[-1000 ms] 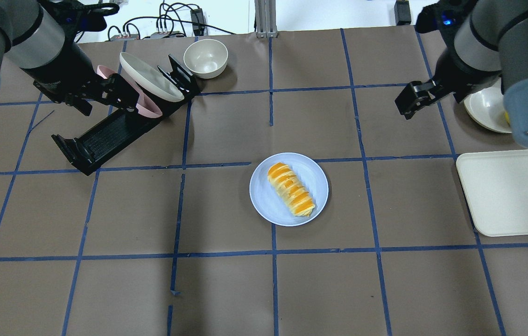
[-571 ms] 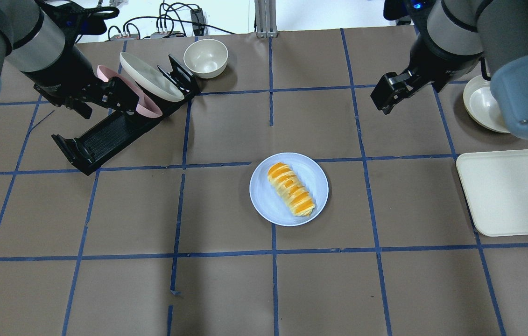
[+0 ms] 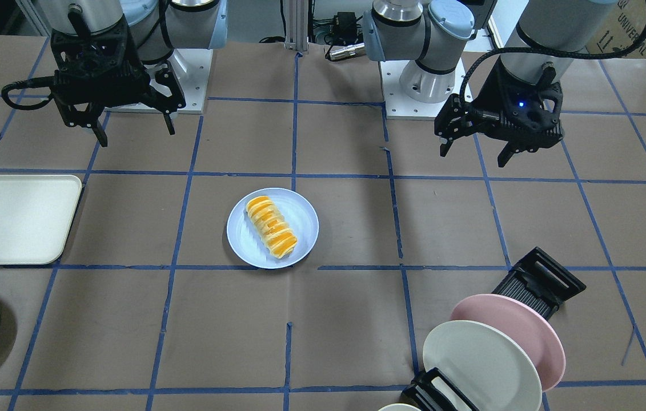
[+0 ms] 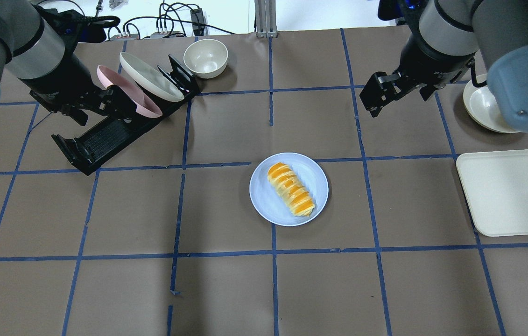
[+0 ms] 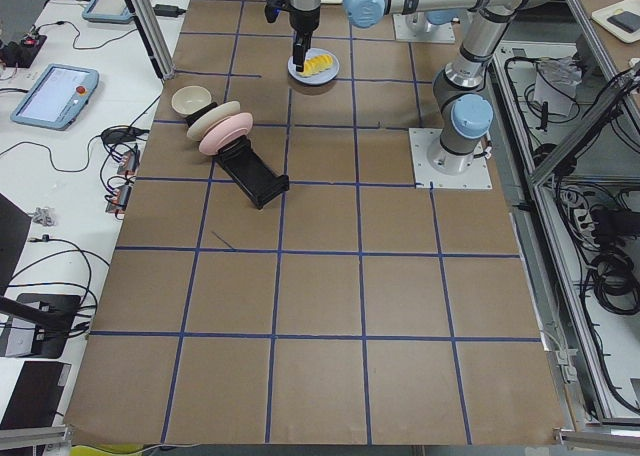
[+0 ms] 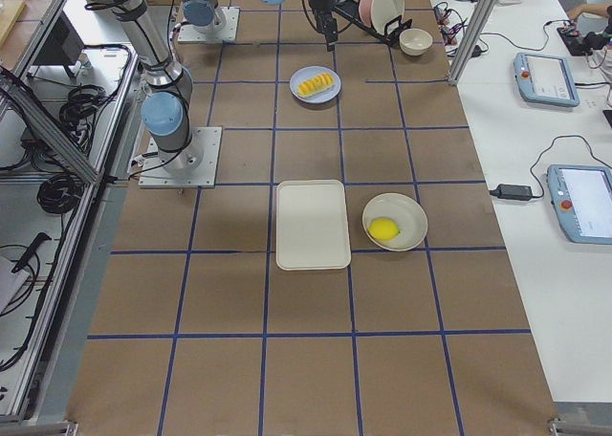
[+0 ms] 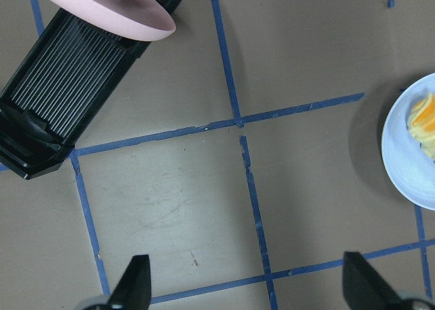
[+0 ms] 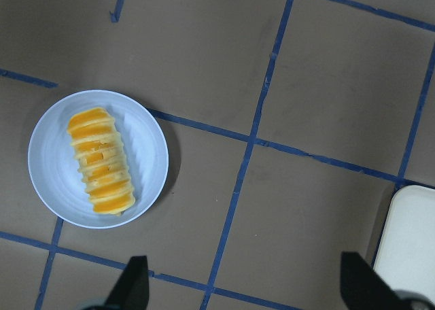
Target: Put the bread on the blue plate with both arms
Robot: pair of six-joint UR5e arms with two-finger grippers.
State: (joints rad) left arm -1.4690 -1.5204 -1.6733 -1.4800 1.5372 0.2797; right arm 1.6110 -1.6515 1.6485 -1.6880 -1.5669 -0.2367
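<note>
My left hand (image 3: 474, 155) hangs with its fingers spread wide, gripping nothing — my right hand (image 3: 135, 132) likewise, fingers parted and empty. Both point downward, raised and well apart.

Near my left gripper (image 3: 473, 155) I see a black dish rack (image 4: 100, 137) holding a pink plate (image 4: 126, 91) and a cream-white plate (image 4: 149, 81), both tilted on edge, with a cream bowl (image 4: 206, 57) just past them. Off the outer side of my right gripper (image 3: 135, 134) lie a cream tray (image 4: 513, 191) and a white bowl (image 6: 395, 222) with a yellow fruit (image 6: 383, 228) in it.
</note>
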